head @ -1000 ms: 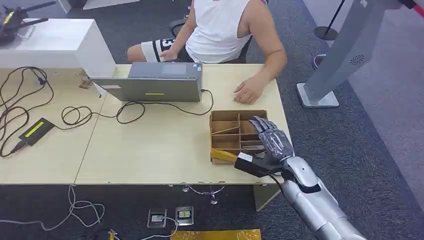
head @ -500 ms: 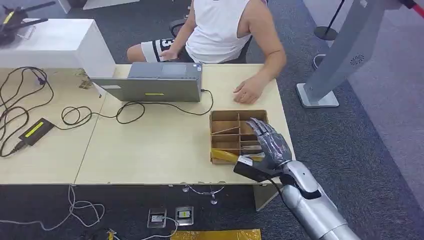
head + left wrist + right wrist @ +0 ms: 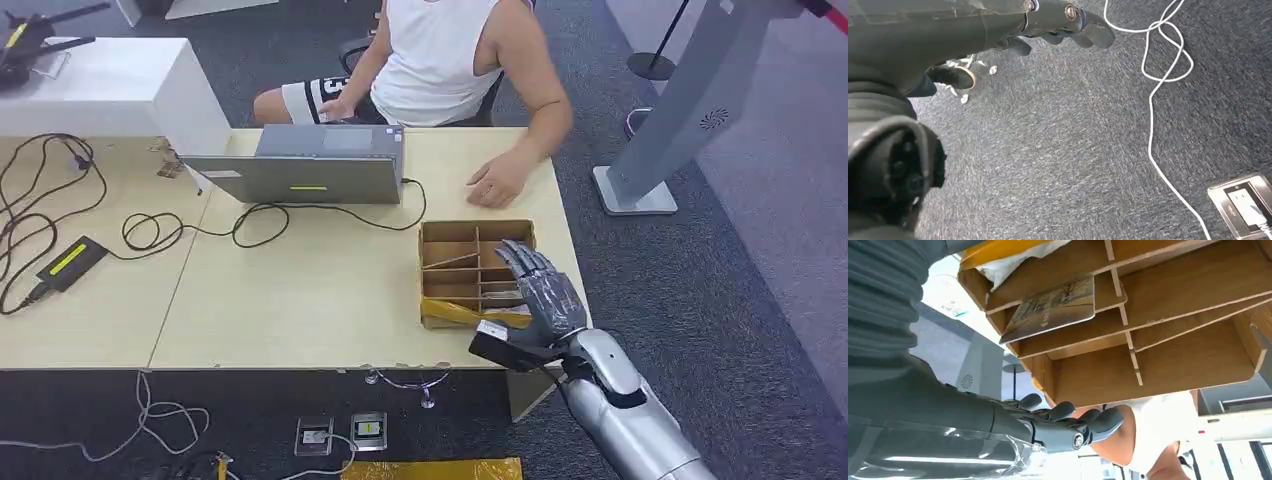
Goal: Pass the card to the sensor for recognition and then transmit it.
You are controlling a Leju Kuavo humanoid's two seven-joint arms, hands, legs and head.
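Right hand (image 3: pixel 540 290) empty, fingers spread wide above wooden divider box (image 3: pixel 448 262), card (image 3: pixel 1050 307) inside.

shiny silver right arm (image 3: pixel 625 420) with a black band near the wrist, dark grey metallic right hand (image 3: pixel 540 290), black box at the wrist, left hand (image 3: pixel 1058 22) grey with round silver screw heads, grey ribbed cover

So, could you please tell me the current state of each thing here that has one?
Right hand: open, fingers spread over the box, holding nothing.
Left hand: hanging above the carpet, holding nothing.
Card: lying in a slot of the box, not gripped.
Box: open-topped, on the table.
Laptop: lid up.
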